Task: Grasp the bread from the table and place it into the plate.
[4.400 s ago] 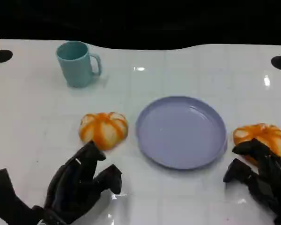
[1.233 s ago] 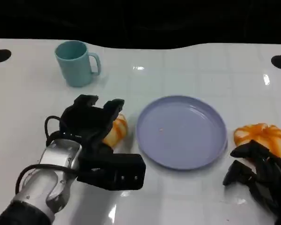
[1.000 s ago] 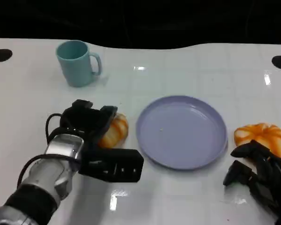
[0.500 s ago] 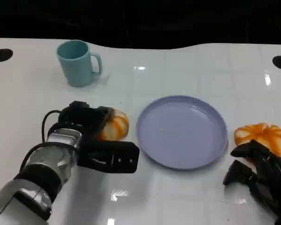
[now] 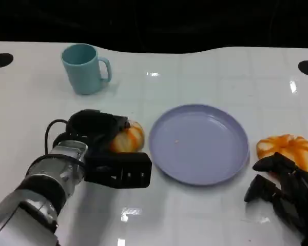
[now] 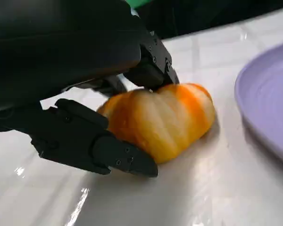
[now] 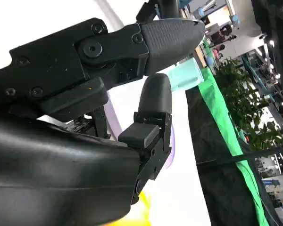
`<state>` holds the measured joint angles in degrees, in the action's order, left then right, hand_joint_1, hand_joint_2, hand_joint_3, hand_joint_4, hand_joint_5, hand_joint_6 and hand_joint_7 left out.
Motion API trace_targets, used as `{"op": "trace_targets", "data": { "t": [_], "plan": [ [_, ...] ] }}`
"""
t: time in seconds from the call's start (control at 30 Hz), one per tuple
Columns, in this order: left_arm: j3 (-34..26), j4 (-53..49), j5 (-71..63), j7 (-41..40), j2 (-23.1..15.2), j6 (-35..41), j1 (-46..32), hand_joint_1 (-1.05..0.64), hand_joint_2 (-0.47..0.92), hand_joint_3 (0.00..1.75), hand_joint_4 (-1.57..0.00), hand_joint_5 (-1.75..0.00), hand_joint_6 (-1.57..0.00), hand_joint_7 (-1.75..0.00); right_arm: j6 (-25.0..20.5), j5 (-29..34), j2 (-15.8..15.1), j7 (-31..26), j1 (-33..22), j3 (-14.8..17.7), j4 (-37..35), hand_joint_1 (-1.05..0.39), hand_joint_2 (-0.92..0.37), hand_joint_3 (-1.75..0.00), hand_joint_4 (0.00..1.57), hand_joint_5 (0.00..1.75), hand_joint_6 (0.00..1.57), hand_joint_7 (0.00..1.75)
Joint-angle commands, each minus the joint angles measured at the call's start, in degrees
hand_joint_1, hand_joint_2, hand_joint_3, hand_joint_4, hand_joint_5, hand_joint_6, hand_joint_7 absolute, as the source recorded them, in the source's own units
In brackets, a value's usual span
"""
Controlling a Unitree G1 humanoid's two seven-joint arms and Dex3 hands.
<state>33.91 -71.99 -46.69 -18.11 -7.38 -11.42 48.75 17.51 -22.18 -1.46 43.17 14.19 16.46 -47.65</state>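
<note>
Left hand (image 5: pixel 95 134) since lowered over bread (image 5: pixel 127 138), fingers clasping it on table (image 5: pixel 205 82), beside plate (image 5: pixel 198 143)

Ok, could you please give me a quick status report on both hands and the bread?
Left hand gripping orange-striped bread roll, on table. Right hand mostly closed, beside second roll. Lilac plate unobstructed.

A large indoor hall: potted plants (image 7: pixel 233 75), green barrier (image 7: pixel 226 127), bright distant stalls.
</note>
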Motion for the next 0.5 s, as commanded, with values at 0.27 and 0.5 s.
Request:
{"op": "trace_targets", "data": {
  "t": [0.27, 0.5],
  "plan": [
    [-1.60, 0.35, 2.02, -6.29, -1.55, 2.30, 0.83, -0.28, 0.92, 0.30, -0.79, -1.75, -0.65, -1.14, -0.26, 0.21, -0.51, -0.79, -1.03, -0.11, -0.58, -0.54, -0.92, -0.26, 0.64, 1.60, 0.59, 1.27],
    [-4.73, 2.45, 5.45, -10.60, -1.75, -0.39, 0.15, -0.20, 0.92, 0.24, -0.84, -1.75, -0.56, -1.73, -0.06, -0.19, -0.29, -0.64, -1.06, 0.08, -0.56, -0.52, -0.92, -0.26, 0.64, 1.59, 0.59, 1.26]
  ]
}}
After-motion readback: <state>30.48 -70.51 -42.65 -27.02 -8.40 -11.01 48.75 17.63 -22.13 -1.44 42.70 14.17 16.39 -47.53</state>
